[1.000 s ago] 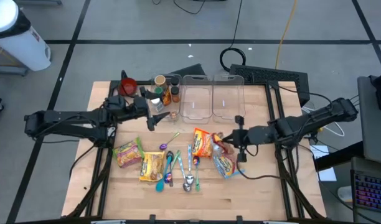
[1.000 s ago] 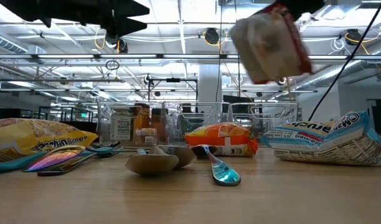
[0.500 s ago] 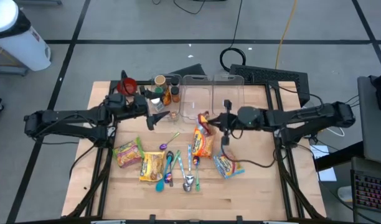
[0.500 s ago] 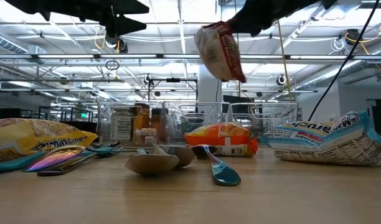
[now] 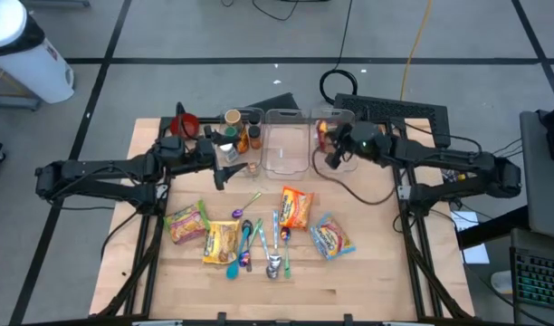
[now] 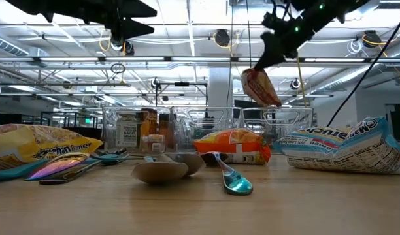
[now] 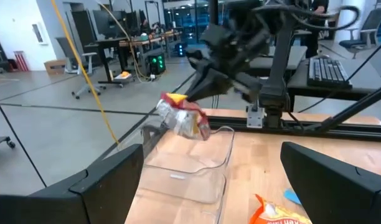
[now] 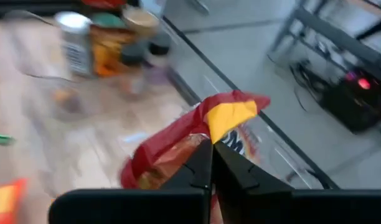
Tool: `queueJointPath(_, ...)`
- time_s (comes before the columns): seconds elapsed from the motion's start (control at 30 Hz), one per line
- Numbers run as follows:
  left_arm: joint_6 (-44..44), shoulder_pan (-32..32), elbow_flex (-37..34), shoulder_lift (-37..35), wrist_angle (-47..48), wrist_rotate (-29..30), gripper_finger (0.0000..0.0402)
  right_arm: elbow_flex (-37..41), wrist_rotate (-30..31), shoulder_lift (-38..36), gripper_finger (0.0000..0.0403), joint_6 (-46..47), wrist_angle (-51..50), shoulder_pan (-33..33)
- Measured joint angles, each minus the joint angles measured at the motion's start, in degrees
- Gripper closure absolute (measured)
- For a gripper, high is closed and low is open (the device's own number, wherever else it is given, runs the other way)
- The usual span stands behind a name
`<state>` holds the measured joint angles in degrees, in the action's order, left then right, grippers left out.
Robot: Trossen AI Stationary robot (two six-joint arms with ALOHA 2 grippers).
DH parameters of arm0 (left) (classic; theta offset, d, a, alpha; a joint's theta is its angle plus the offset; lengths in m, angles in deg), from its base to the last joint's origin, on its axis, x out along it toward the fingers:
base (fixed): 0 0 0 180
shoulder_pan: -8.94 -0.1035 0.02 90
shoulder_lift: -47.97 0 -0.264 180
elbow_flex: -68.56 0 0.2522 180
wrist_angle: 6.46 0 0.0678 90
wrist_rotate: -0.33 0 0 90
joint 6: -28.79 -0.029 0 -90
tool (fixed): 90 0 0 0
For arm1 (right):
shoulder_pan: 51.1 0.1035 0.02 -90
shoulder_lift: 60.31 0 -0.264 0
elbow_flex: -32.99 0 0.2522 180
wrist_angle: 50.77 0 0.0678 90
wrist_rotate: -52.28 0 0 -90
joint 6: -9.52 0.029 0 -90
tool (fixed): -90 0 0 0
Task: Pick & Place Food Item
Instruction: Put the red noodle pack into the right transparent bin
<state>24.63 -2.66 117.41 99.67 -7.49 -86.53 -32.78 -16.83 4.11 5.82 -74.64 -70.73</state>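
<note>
A red and yellow snack bag [image 5: 323,136] hangs in the air over the right one of two clear bins [image 5: 334,159] at the table's far side. My right gripper [image 5: 335,152] is shut on it; in the low view the bag [image 6: 260,87] dangles below the dark fingers [image 6: 273,47]. The left wrist view shows the bag [image 7: 182,118] above the bin's rim. My left gripper [image 5: 224,172] waits open in the air left of the bins, with nothing between its fingers. My right gripper pinches the bag's crumpled top end [image 8: 202,138] between its two shut fingers. The fingers come from the table's right side, slanting down. The bag hangs below them, tilted, clear of the table and above the right clear bin.
An orange bag [image 5: 295,206], a blue and white bag [image 5: 329,238], a yellow bag, a green and pink bag and several spoons [image 5: 259,243] lie on the table's middle. Jars and bottles [image 5: 238,132] and a red cup [image 5: 186,122] stand at the far left, next to the bins.
My right gripper has swung from over the table's right middle toward the far edge, carrying the bag, which stays lifted clear and now hangs over the right clear bin. It has stayed shut on the bag.
</note>
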Motion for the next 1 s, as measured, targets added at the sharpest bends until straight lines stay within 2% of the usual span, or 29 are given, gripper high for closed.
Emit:
queueJointPath(0.13, -0.03, 0.00, 0.00, 0.02, 0.00, 0.00, 0.0014, 0.00, -0.20, 1.27, 0.0403, 1.10, -4.19, -4.22)
queueJointPath(0.3, -0.04, 0.00, 0.00, 0.02, -0.07, -0.01, 0.0014, 3.01, -0.15, 2.69, 0.0403, 1.66, -3.74, -6.77)
queueJointPath(0.6, -0.46, 0.01, 0.00, 0.02, -0.45, -0.01, 0.0014, 11.56, -4.65, 5.18, 0.0403, 1.52, 7.20, -9.24)
queueJointPath(1.0, -0.67, -0.04, 0.00, 0.02, -0.42, -0.06, 0.0014, 16.41, -4.52, 6.55, 0.0403, 1.32, 12.60, -9.34)
